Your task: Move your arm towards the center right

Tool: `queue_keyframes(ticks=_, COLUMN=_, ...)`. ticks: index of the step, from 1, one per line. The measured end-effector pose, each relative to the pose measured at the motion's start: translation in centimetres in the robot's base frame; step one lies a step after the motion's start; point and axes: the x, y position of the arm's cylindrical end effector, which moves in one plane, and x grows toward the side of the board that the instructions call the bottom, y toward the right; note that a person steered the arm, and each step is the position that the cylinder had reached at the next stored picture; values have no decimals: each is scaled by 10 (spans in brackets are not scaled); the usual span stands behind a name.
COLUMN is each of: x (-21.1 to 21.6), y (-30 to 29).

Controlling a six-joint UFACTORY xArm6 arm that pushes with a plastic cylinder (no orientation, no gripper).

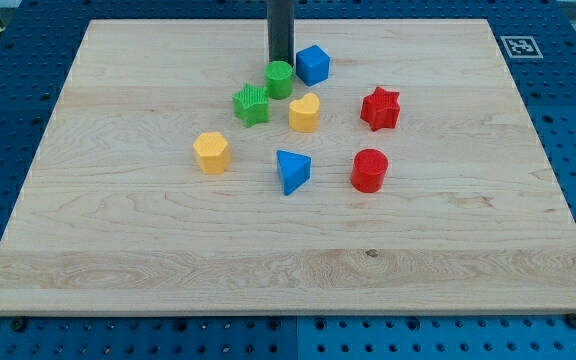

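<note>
My tip comes down from the view's top and ends just above the green cylinder, close to or touching it, with the blue cube right of it. A green star lies lower left of the cylinder. A yellow heart sits below the cylinder. A red star lies to the right of the heart. A yellow hexagon is at the left. A blue triangle is in the middle and a red cylinder lies right of it.
The blocks rest on a light wooden board on a blue perforated table. A black-and-white marker tag sits at the board's top right corner.
</note>
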Motion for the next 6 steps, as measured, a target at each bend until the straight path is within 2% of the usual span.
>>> queue_keyframes(ticks=2, x=-60, y=22)
queue_keyframes(ticks=3, x=-41, y=87)
queue_keyframes(ticks=5, x=51, y=147)
queue_keyframes(ticks=6, x=73, y=215)
